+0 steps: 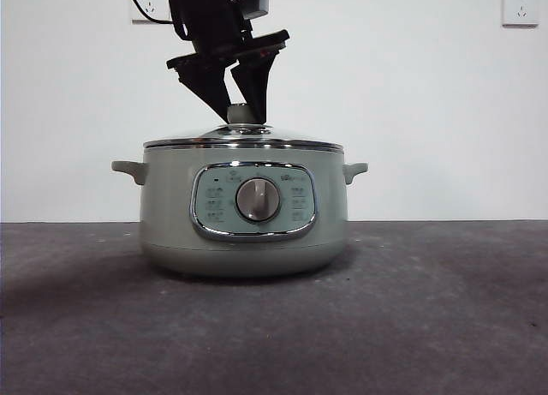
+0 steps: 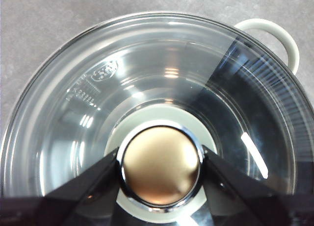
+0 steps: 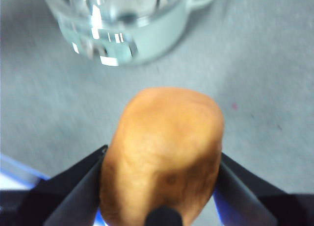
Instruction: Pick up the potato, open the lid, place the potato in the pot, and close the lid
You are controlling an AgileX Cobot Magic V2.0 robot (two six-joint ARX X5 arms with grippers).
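The sage-green pot (image 1: 167,215) stands mid-table with the glass lid (image 1: 287,139) resting on it. My left gripper (image 1: 242,112) comes down from above, its black jaws closed against both sides of the lid's knob (image 2: 160,164). The left wrist view looks straight down through the lid (image 2: 147,74) and shows one pot handle (image 2: 277,32) beyond its rim. The golden-brown potato (image 3: 164,138) hangs above the table, pinched in my right gripper (image 3: 162,160). The pot (image 3: 157,32) lies some way off from it. The right gripper is out of the front view.
The grey table (image 1: 428,309) stretches on both sides of the pot. Behind it is a white wall with one socket (image 1: 521,7) at the upper right and another (image 1: 147,2) at the upper left behind the arm.
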